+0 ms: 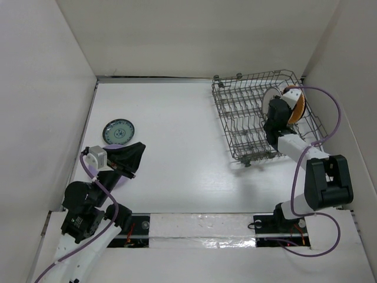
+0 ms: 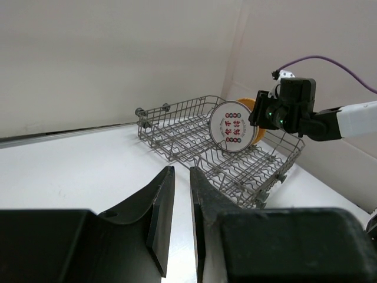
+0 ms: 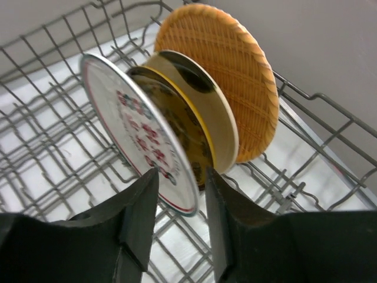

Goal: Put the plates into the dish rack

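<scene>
A white counter [image 1: 177,147] filled the middle of the top view, closed in by plain white walls [image 1: 194,35] at the left, far and right sides. The grey wire dish rack [image 1: 226,125] sat askew at the upper right. Four plates stood on edge, close together, at its far right end: a white plate with red marks [image 3: 144,138], a dark yellow patterned plate [image 3: 200,112] behind it, a cream plate, and an orange-tan plate [image 3: 235,76] last. The right gripper [image 3: 181,174] was slightly spread, with the white plate's lower rim in the gap. A teal patterned plate [image 1: 118,131] lay flat at the left of the counter. Just below it, the left gripper [image 2: 181,170] held nothing, its fingers a narrow slit apart.
</scene>
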Available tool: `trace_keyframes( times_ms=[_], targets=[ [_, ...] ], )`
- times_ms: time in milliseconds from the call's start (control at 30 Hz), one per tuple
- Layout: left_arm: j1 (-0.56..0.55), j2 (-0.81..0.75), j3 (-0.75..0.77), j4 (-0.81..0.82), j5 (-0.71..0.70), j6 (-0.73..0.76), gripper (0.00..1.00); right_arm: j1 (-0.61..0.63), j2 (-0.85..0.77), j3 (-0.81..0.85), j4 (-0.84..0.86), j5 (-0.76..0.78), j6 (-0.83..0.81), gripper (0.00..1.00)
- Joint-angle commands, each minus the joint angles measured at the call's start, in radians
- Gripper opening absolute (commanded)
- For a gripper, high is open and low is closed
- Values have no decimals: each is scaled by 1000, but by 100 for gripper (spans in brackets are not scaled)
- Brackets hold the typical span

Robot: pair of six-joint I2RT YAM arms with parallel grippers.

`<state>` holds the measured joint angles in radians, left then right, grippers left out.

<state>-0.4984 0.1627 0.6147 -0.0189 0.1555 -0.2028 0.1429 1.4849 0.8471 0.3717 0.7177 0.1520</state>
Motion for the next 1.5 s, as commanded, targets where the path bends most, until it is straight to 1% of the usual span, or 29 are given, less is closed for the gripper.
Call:
trace_keyframes(
  times_ms=[0,100,167,233,333,367,400,467,500,533,567,600,633,700,733,767,800,833,867,900,933,967,1000,1033,1067,1100,1200,1300,1467],
  targets=[
    [-8,21,0,42,-16,-1,15,35,-55,59,18,22,40,48],
    [-8,24,2,43,-17,-1,15,61,-106,93,-25,16,75,54],
    [-8,26,-1,43,-27,0,15,102,-142,110,-50,-27,110,58],
    [-8,32,0,39,-40,0,15,159,-150,116,-36,-104,142,59],
    [-8,44,-1,45,-36,0,13,239,-91,148,-27,-199,210,56],
    [-8,58,-1,46,-36,0,12,300,-60,180,-24,-219,228,56],
    [-8,67,-1,45,-36,0,10,331,13,200,-17,-247,239,54],
    [-8,93,0,37,-47,0,5,413,104,256,-10,-317,268,48],
    [-8,101,0,36,-45,0,1,437,156,330,-10,-346,273,35],
    [-8,104,2,36,-47,0,0,460,258,375,-20,-406,287,28],
    [-8,109,2,37,-48,2,0,481,309,421,-30,-429,299,21],
    [-8,110,2,37,-54,3,0,524,355,508,-36,-457,311,9],
    [-8,110,-1,37,-75,3,0,547,442,547,-30,-503,329,7],
    [-8,112,-3,34,-97,5,0,590,529,624,-22,-527,354,6],
    [-8,113,-3,33,-106,5,0,624,619,712,-25,-570,386,7],
    [-8,116,-4,36,-105,6,0,638,665,762,-30,-592,408,9],
    [-8,121,-4,37,-106,6,0,652,708,805,-30,-610,435,16],
    [-8,127,-6,39,-109,8,0,673,750,887,-33,-636,480,22],
    [-8,144,-4,37,-111,8,0,682,825,930,-43,-639,503,29],
    [-8,155,-4,36,-111,8,0,682,859,972,-56,-643,526,44],
    [-8,164,-3,34,-108,8,0,692,895,1015,-68,-655,550,50],
    [-8,184,-1,33,-103,8,0,692,969,1103,-95,-670,608,52],
    [-8,190,-1,33,-99,8,1,692,1006,1145,-99,-693,641,56],
    [-8,196,0,34,-90,8,1,692,1047,1194,-115,-748,691,59],
    [-8,204,0,37,-86,8,2,692,1090,1312,-143,-767,714,59],
    [-8,208,0,40,-83,9,3,692,1170,1369,-169,-790,737,60],
    [10,222,-1,40,-74,8,4,682,1255,1498,-194,-843,823,61],
    [20,228,0,48,-54,9,5,682,1315,1526,-157,-886,900,62],
    [20,247,5,45,-47,9,6,682,1383,1593,-160,-929,954,62]
  ],
)
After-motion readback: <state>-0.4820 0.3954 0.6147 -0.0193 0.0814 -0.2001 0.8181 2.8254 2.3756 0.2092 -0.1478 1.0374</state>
